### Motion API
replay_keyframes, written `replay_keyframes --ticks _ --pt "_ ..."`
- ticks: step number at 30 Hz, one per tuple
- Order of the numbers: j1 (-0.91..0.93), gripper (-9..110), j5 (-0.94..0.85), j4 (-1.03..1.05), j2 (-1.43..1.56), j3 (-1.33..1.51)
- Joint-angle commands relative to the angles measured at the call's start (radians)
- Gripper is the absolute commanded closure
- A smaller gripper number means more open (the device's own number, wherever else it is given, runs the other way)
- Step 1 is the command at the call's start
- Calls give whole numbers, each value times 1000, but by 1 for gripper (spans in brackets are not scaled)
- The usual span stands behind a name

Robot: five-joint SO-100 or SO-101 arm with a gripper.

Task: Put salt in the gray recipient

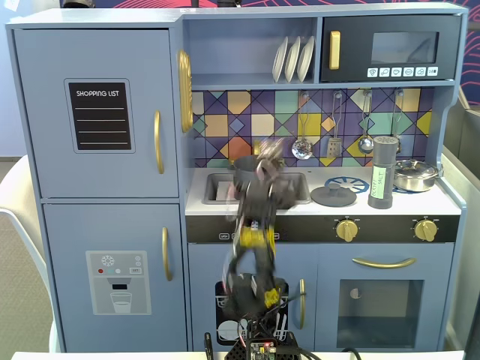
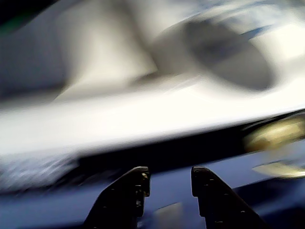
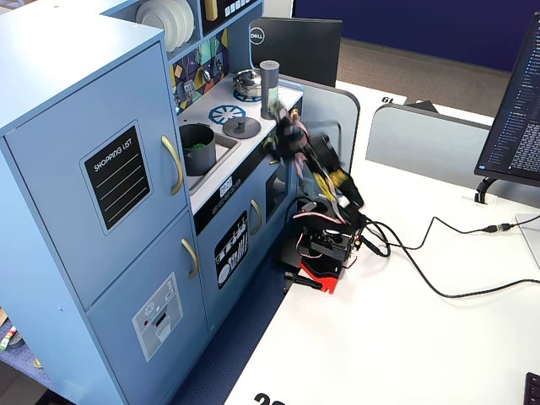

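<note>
The salt (image 1: 382, 172), a tall dark-gray shaker with a pale green label, stands on the counter right of the stove burner; it also shows in the other fixed view (image 3: 269, 89). The gray recipient (image 3: 197, 148), a matte dark pot with something green inside, sits in the sink; in a fixed view only its rim (image 1: 241, 160) shows behind the arm. My gripper (image 2: 169, 176) is open and empty, with the counter's front edge beyond it. The arm is motion-blurred in both fixed views, with the gripper (image 3: 287, 135) in front of the counter, apart from both things.
A flat gray lid (image 1: 333, 196) lies on the counter by the blue burner (image 1: 346, 184). A shiny steel pan (image 1: 415, 175) sits at the far right. Gold knobs (image 1: 347, 229) are on the stove front. Cables (image 3: 439, 287) trail over the white table.
</note>
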Motion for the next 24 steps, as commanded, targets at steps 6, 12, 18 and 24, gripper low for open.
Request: replay_keyframes --ticks 6,12,18,24 --pt "-285 101 124 -155 267 782" --pt "-322 101 124 -176 313 963" --pt "-313 99 26 5 337 963" --pt "-299 98 -15 12 337 963"
